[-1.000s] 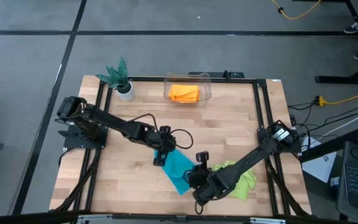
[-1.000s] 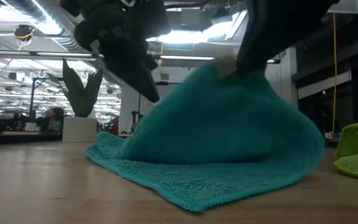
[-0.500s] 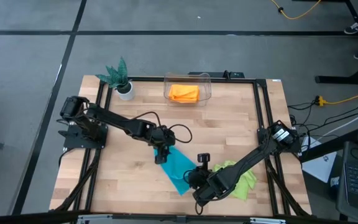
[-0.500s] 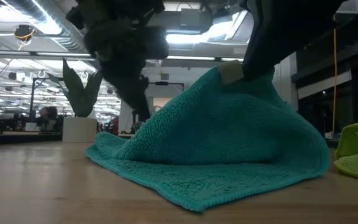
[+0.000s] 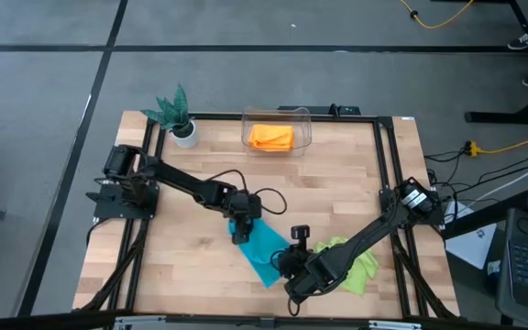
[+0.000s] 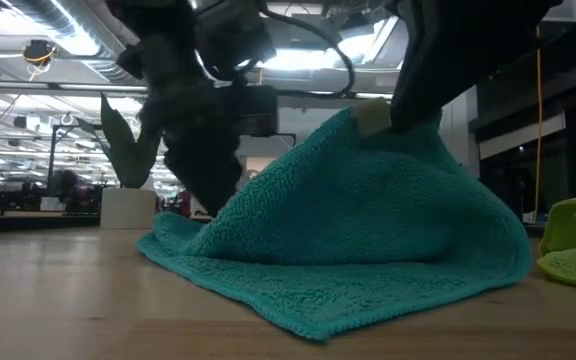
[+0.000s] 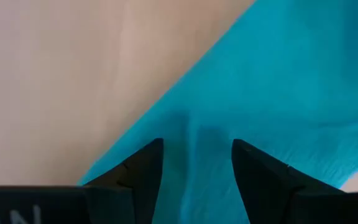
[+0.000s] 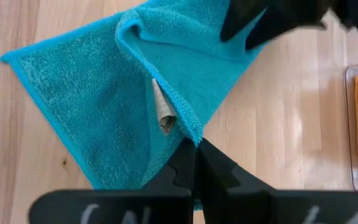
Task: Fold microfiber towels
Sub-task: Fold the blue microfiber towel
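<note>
The teal-blue microfiber towel (image 5: 264, 246) lies near the table's middle front, one part pulled up like a tent (image 6: 368, 220), its lower edges on the wood. My right gripper (image 5: 287, 263) is shut on its raised part. My left gripper (image 5: 240, 231) stands open over the towel's far corner (image 7: 278, 74), its fingers to either side of a low ridge of cloth; I cannot tell whether they touch it. A lime green towel (image 5: 356, 268) lies crumpled at the front right. Orange towels (image 5: 271, 137) lie in a clear bin. My right gripper pinches the teal towel's hemmed edge (image 8: 188, 132) between its two fingers, beside a small white tag (image 8: 163, 118). The fingers come from above, slanting from the table's near right. The cloth hangs below them in a slack tent, its lower edge (image 6: 298, 310) on the table.
A clear bin (image 5: 301, 124) stands at the far middle and a potted artificial plant (image 5: 177, 117) at the far left. Bare wood (image 5: 181, 266) spreads to the left of the teal towel. The two grippers stand close together over the towel.
My left gripper has opened over the teal towel's far corner, then sunk a little toward the table. The corner below it still lies low, while the part in my right gripper stays raised.
</note>
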Tool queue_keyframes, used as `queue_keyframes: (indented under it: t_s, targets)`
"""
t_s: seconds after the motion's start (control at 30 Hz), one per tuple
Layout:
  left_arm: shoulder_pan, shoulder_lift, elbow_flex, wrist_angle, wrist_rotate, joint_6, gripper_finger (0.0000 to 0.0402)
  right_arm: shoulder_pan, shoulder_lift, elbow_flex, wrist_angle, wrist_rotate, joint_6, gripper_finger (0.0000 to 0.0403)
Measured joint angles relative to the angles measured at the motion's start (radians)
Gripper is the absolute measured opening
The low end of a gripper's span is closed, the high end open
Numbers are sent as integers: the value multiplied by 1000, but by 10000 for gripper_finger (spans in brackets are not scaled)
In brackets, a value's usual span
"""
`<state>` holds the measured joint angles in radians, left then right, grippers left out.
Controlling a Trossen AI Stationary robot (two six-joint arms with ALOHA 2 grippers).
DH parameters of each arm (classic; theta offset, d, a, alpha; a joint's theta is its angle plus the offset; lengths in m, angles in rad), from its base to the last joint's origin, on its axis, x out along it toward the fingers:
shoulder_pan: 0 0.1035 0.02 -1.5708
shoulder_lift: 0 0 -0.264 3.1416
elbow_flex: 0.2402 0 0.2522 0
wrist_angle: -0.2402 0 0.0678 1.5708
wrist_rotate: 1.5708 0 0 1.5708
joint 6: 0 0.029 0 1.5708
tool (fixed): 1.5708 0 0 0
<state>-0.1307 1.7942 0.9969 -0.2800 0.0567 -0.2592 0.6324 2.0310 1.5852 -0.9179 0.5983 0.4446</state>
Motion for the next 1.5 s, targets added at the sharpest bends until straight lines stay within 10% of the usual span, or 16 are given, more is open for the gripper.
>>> queue_keyframes:
  t_s: [0.7,1.13,1.5]
  targets:
    - [-22,0,-1,-13,34,65,178,0,1,0,5,10,-7,8]
    - [-46,7,-1,-9,-123,57,14,0,1,0,5,11,-4,8]
    - [-128,-148,92,-191,-216,-31,0,17,1,3,-63,67,76,8]
